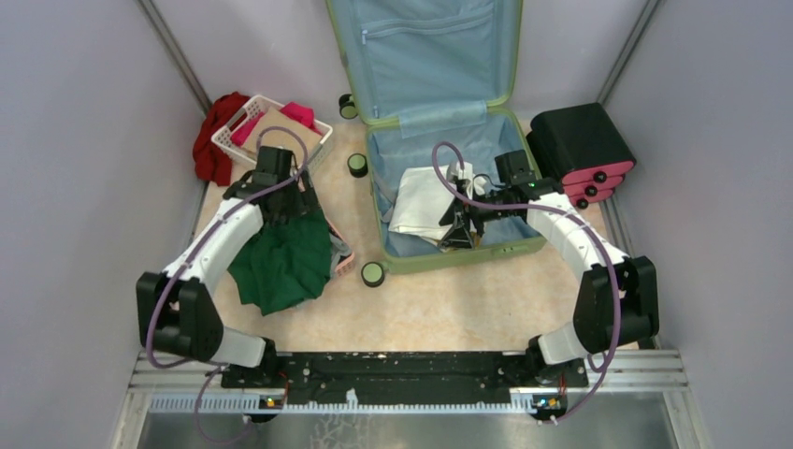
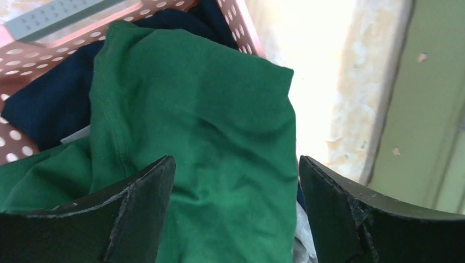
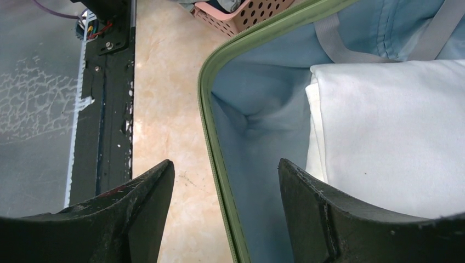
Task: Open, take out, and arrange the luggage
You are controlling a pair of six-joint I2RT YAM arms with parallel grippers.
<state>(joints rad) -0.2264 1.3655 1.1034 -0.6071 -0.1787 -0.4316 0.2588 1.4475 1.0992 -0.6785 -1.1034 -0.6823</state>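
Note:
The sage-green luggage point(image 1: 449, 257) lies open on the table, its blue-lined lid point(image 1: 425, 47) leaning against the back wall. A folded white garment point(image 1: 421, 201) rests in its base point(image 3: 263, 126). My right gripper point(image 1: 458, 234) hangs open above the near rim; in the right wrist view its jaws point(image 3: 225, 163) straddle the green rim point(image 3: 211, 137), with the white garment point(image 3: 395, 126) just to the right. Off to the left, my left gripper point(image 1: 297, 210) hovers open over a green garment point(image 1: 281, 262). Under its spread jaws point(image 2: 236, 161), that green garment point(image 2: 208, 120) lies loose in a pink basket point(image 2: 236, 22).
A white basket point(image 1: 238, 140) with a pink cloth stands at the back left, and a red garment point(image 1: 213, 136) is beside it. Black-and-pink stacked cases point(image 1: 580, 150) sit right of the luggage. A navy cloth point(image 2: 49, 104) lies under the green one. The black base rail point(image 3: 109, 109) runs along the near edge.

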